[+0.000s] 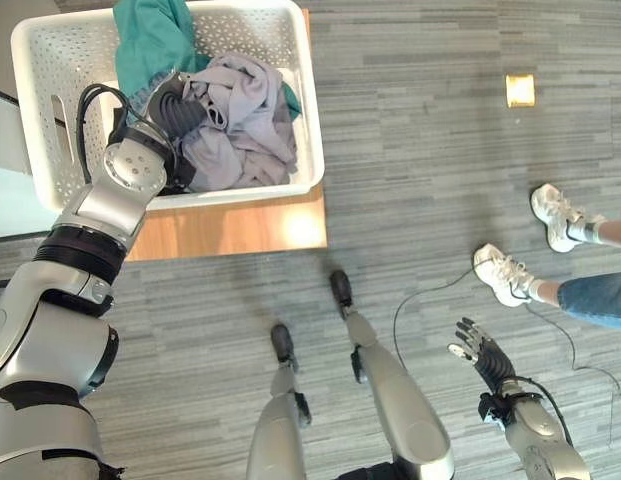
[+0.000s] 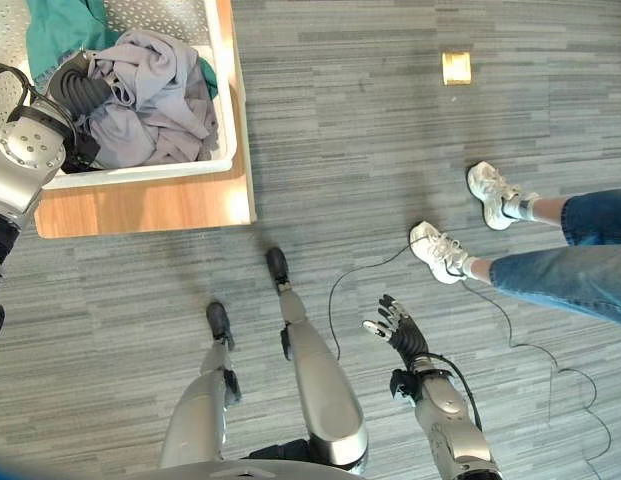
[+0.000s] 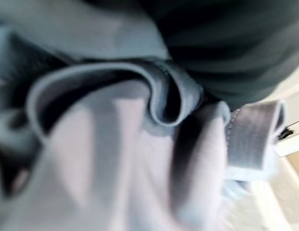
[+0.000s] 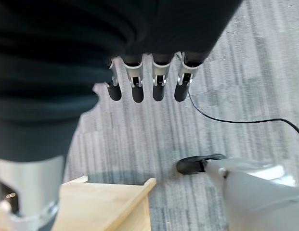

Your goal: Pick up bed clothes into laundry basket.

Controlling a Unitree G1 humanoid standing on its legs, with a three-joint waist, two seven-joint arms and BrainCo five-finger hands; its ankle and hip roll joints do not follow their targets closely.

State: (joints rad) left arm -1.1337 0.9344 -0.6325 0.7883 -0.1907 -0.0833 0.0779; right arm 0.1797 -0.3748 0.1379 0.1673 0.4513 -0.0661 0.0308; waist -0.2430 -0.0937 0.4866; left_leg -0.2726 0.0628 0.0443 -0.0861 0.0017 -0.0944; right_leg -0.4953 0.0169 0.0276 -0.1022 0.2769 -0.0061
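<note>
A white perforated laundry basket (image 1: 50, 120) stands on a low wooden table (image 1: 230, 225). In it lies a crumpled heap of grey clothes (image 1: 240, 120), with a teal garment (image 1: 150, 40) draped over the far rim. My left hand (image 1: 170, 110) is down in the basket, pressed into the left side of the grey heap. In the left wrist view, folds of the grey cloth (image 3: 139, 159) lie right up against the hand's dark cover. My right hand (image 2: 400, 328) hangs open over the floor at the lower right, holding nothing, its straight fingers (image 4: 159, 86) seen in the right wrist view.
A person's legs in jeans and white shoes (image 1: 505, 275) stand on the grey carpet to the right. A small yellow square (image 1: 520, 90) lies on the floor further back. The table's corner (image 4: 139, 192) appears in the right wrist view.
</note>
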